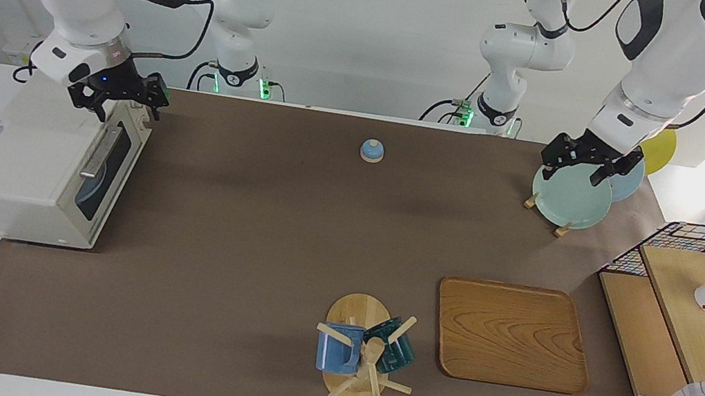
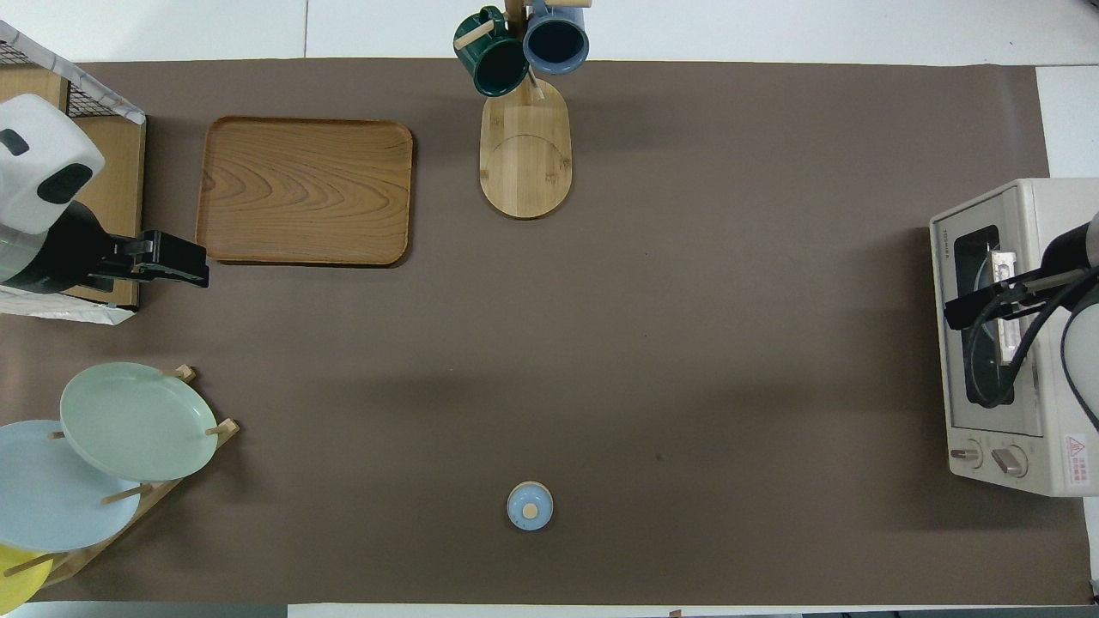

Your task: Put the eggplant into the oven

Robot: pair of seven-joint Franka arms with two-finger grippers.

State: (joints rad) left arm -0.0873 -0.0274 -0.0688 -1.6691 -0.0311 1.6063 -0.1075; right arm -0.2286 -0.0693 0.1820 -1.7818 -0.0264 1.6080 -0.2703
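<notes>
The oven [image 1: 42, 169] sits at the left edge of the facing view, door shut. The eggplant shows in neither view. The right gripper [image 1: 119, 97] hangs open above the oven. The left gripper [image 1: 587, 164] waits open near the plates [image 1: 569, 199]. Only the overhead view shows the oven's knobs [image 2: 987, 457].

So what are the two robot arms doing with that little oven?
The oven stands at the right arm's end of the table with its door shut. The right gripper hangs open above the oven's top edge, holding nothing. The left gripper waits open near the green plate in the plate rack. No eggplant can be seen on the table; a rounded bluish shape shows through the oven's glass, though I can't tell what it is.
</notes>
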